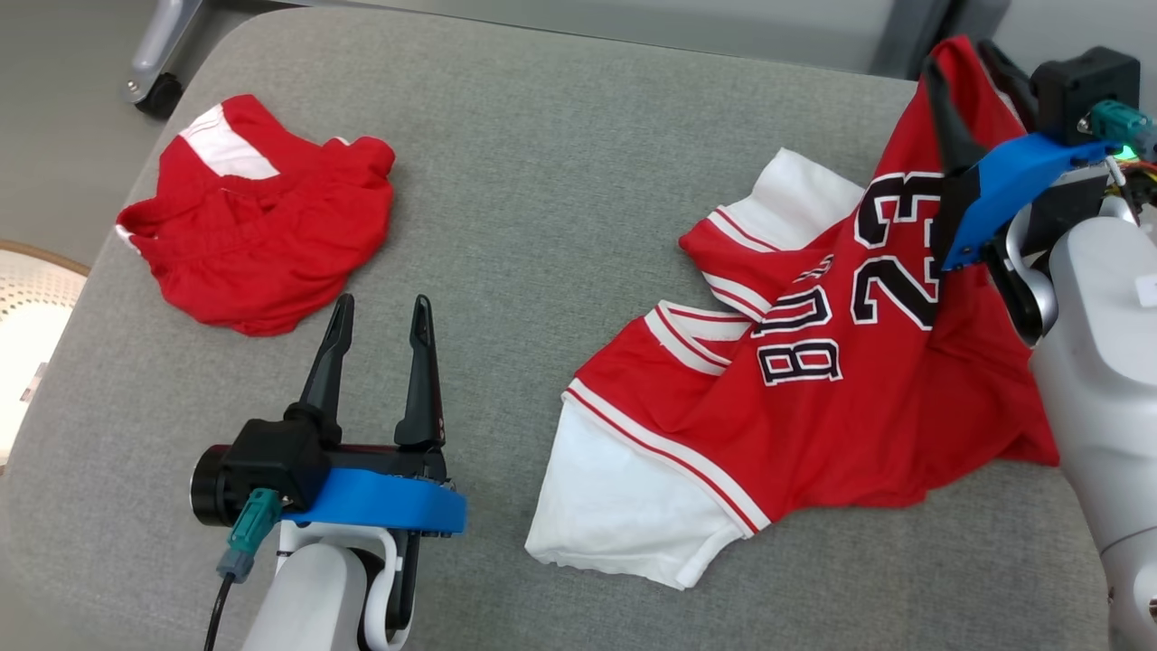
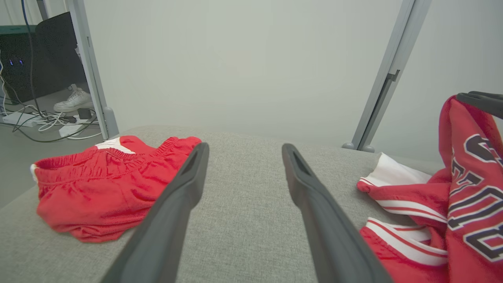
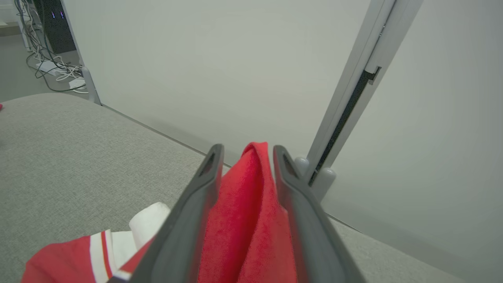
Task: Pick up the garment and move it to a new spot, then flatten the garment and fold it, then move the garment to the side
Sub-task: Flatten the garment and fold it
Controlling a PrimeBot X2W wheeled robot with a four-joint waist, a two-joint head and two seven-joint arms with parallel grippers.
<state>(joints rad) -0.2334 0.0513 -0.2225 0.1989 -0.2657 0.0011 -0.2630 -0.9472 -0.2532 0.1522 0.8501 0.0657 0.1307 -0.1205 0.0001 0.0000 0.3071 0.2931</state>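
at the right of the bench (image 1: 560,181), the right hand (image 3: 247,151) sits half-open around a raised jersey (image 1: 813,407) fold, likely releasing it; left hand (image 1: 381,307) idle, wide open.

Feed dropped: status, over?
Left gripper open, empty. Right gripper straddling raised fold of red-and-white number-23 jersey, grip unclear. Crumpled red shorts lie apart on grey cushion, not obstructing.

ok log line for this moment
left gripper open, empty | right gripper jaws parted around raised jersey fold | red shorts lying left
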